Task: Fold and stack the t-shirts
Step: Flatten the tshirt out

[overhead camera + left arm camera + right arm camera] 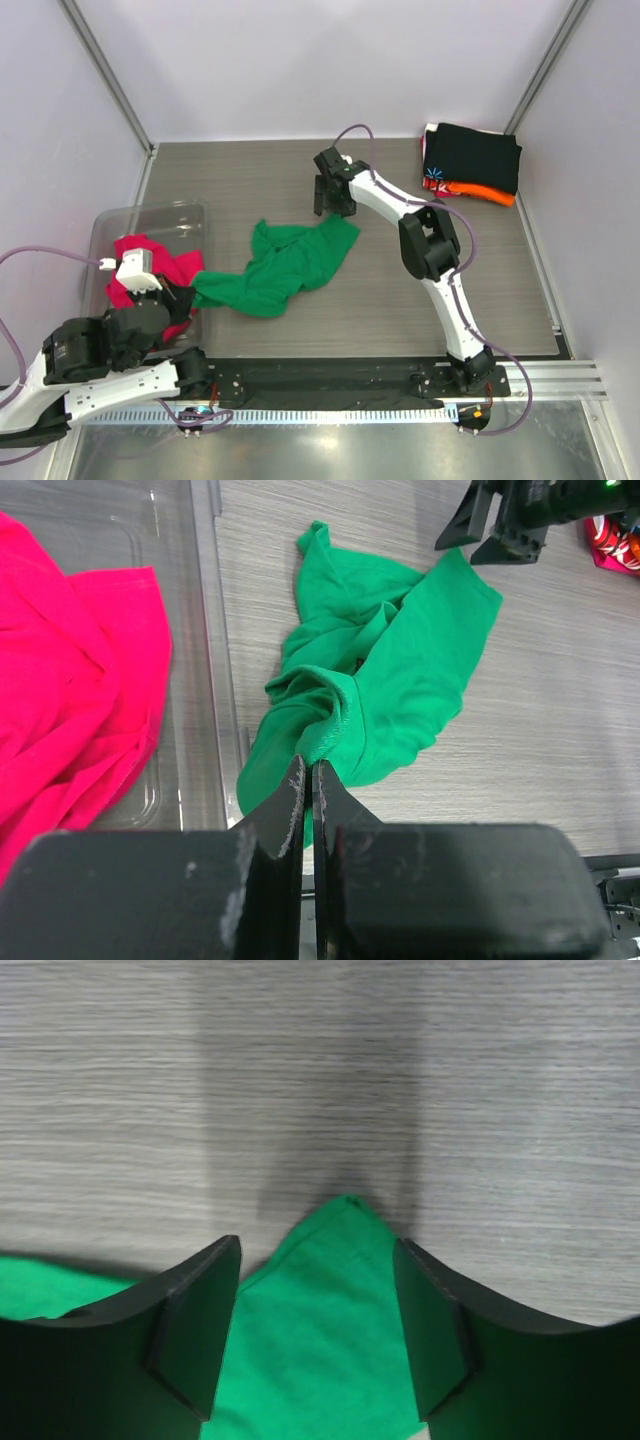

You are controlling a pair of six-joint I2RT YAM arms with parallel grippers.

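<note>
The bright green t-shirt [285, 265] lies crumpled on the table's middle. My left gripper [190, 293] is shut on its near left edge beside the bin; in the left wrist view the jaws [310, 772] pinch a fold of the green t-shirt [400, 680]. My right gripper [334, 208] is open, hanging over the shirt's far right corner. In the right wrist view that green corner [330, 1300] lies between the spread fingers [318, 1250], untouched. The magenta-pink t-shirt [145, 262] sits bunched in the bin. Folded black, orange and red-patterned shirts [475, 160] are stacked at the back right.
A clear plastic bin [180, 215] stands at the left, its wall close to my left gripper; it also shows in the left wrist view [205, 630]. Walls close the table on the left, back and right. Bare wood-grain table [400, 300] lies between the green shirt and the stack.
</note>
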